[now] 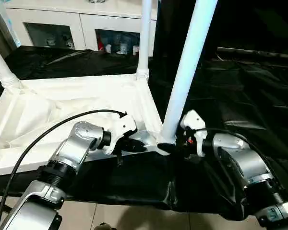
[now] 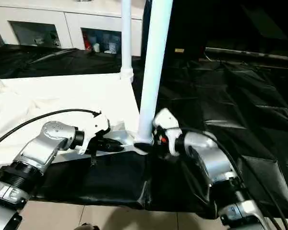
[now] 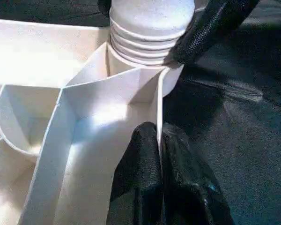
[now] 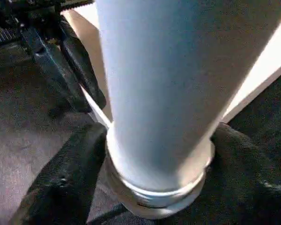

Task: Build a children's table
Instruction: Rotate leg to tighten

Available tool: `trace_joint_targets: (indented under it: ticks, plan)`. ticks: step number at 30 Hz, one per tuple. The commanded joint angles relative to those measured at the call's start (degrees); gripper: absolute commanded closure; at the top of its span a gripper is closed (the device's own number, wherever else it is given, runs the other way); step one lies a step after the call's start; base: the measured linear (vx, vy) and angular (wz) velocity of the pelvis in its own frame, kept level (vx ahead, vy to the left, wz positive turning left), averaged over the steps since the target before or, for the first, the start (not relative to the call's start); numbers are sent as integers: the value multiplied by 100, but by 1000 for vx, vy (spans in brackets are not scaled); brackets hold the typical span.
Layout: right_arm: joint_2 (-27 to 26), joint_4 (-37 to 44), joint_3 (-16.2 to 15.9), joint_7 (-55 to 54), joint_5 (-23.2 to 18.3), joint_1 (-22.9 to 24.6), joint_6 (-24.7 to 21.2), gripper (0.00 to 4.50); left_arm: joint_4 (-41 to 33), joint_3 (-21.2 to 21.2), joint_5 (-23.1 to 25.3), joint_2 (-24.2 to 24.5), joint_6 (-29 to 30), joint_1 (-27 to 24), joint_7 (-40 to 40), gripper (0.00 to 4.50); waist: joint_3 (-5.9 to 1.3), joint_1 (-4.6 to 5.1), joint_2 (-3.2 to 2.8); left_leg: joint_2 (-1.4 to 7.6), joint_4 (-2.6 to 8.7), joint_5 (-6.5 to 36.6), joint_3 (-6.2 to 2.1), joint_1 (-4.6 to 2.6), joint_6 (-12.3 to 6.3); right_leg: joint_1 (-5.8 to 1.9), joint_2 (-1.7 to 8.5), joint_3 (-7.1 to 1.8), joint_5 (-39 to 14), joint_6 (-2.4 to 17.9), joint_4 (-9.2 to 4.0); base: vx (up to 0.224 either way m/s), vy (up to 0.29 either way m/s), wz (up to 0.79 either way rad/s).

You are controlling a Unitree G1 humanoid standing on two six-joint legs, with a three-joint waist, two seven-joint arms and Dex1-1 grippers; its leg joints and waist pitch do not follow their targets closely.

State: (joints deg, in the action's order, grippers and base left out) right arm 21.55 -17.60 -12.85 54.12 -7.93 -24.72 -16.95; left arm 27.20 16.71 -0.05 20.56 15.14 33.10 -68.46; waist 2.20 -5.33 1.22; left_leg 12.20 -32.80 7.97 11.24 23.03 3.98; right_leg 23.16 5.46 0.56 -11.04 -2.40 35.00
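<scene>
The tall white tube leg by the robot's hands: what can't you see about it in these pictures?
- Top of the near white tapered tube leg: cut off by the upper edge, eye views.
- Fourth leg: none visible; near-left corner out of frame.

Black sheeting (image 1: 249,91) spread over the work surface; white cabinet (image 1: 86,21) with glass-front shelves behind.

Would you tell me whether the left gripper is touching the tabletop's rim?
Touching: in the left wrist view the left gripper has its fingers closed on either side of the tabletop's rim.
</scene>
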Motion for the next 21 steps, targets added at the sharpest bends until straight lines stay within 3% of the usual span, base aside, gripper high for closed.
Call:
trace_joint_targets:
  ticks: [1,4,13,16,17,20,21]
  plan:
    - [47,140,-80,76,71,16,-63,138,-271,-74,-377,-135,-50,24,-175,450,-332,32,79,54,348,1489,3,-175,-99,-166,120,-64,-995,1104,-406,0,0,0]
    - [52,142,-107,53,56,7,-93,166,-280,-85,-382,-140,-23,28,-148,450,-337,34,86,53,341,1423,4,-174,-121,-171,116,-63,-913,1121,-397,0,0,0]
    - [-58,104,-29,-132,52,102,-189,173,-204,-125,-311,-225,-12,23,77,450,-341,32,79,49,336,1383,4,-176,-131,-177,114,-61,-866,1140,-389,0,0,0]
    - [-481,-562,208,-1352,373,-14,-257,173,276,-161,31,-536,-67,211,975,450,-331,68,84,39,342,1456,11,-181,-51,-147,108,-63,-1013,1121,-415,0,0,0]
    - [-679,-769,354,-1848,413,-57,-316,173,476,-184,135,-666,-82,301,1321,450,-322,95,82,30,361,1600,-5,-180,73,-140,120,-63,-1310,1051,-438,0,0,0]
    - [-882,-926,518,-2304,404,-96,-385,174,652,-203,219,-788,-81,386,1629,450,-335,105,96,33,366,1684,-22,-177,116,-164,130,-62,-1425,973,-445,0,0,0]
    - [-1001,-990,621,-2548,377,-121,-427,174,734,-210,259,-854,-66,430,1784,450,-330,116,83,32,364,1722,-14,-190,111,-129,126,-73,-1433,950,-459,0,0,0]
